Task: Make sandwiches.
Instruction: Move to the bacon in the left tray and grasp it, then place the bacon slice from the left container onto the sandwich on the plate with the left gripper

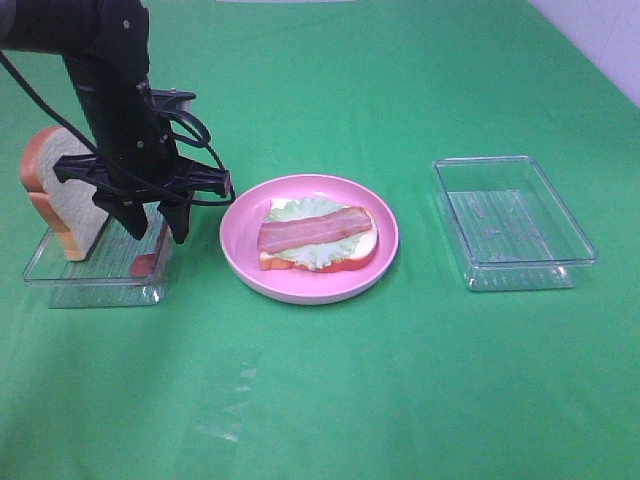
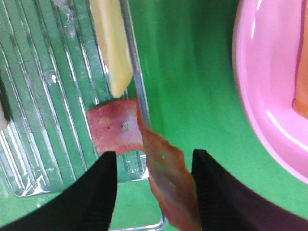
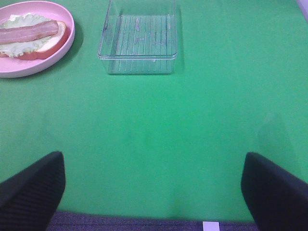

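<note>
Desk [image 1: 330, 400] has green cloth and carries everything. My left arm [image 1: 110, 80] comes in from 10 o'clock and hangs over the left tray [image 1: 95, 285]. That tray sits at 9 o'clock of the pink plate [image 1: 240, 255]. The right tray [image 1: 500, 215] is at 3 o'clock of the plate, well apart.

Sandwich status, on the plate: base bread slice [image 1: 360, 252] lies flat, lettuce [image 1: 290, 209] on it, top bacon strip [image 1: 315, 230] across the lettuce. It's open-faced.

Second bread slice [image 1: 55, 190] stands on edge at the 9 o'clock end of the left tray, leaning.

Tray bacon [image 2: 168, 192] is at the tray's 3 o'clock wall and hangs over it. A flat reddish end [image 2: 115, 127] lies inside the tray; I can't tell if that's the same strip or another. Cheese slice [image 2: 113, 53] lies in the tray along that wall, its end just beside the flat bacon.

Left gripper [image 2: 154, 153]: fingers [image 2: 103, 192] part-open, straddling the tray bacon. There's a clear gap on one side and the other finger is right at the strip, so no clamp I can confirm.

Right gripper [image 3: 153, 155]: fingers [image 3: 31, 187] spread wide over bare cloth, holding nothing.
</note>
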`<action>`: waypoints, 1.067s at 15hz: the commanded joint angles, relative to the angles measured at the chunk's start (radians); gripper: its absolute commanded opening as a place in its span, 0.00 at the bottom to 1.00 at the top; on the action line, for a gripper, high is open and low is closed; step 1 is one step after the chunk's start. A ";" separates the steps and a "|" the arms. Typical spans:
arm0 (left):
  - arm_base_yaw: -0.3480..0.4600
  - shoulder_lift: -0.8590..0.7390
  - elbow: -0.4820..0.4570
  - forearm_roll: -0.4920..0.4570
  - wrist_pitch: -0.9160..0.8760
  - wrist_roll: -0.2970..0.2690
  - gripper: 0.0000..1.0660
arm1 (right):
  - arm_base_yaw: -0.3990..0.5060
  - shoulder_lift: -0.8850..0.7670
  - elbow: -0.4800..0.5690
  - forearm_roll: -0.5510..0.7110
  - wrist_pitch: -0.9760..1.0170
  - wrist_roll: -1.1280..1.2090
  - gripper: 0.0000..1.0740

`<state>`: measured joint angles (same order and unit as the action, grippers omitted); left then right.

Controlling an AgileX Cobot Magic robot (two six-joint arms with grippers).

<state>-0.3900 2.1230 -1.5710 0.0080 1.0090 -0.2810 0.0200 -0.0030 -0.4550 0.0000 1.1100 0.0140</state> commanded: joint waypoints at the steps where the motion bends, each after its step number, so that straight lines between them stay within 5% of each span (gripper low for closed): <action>1: -0.005 0.001 -0.003 -0.008 -0.004 0.002 0.41 | 0.002 -0.031 0.002 0.000 -0.003 -0.006 0.88; 6: -0.005 -0.004 -0.003 -0.008 -0.003 0.000 0.00 | 0.002 -0.031 0.002 0.000 -0.003 -0.006 0.88; 16: -0.037 -0.154 -0.003 -0.032 0.063 0.014 0.00 | 0.002 -0.031 0.002 0.000 -0.003 -0.006 0.88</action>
<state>-0.4220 1.9820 -1.5710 -0.0160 1.0590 -0.2710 0.0200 -0.0030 -0.4550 0.0000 1.1100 0.0140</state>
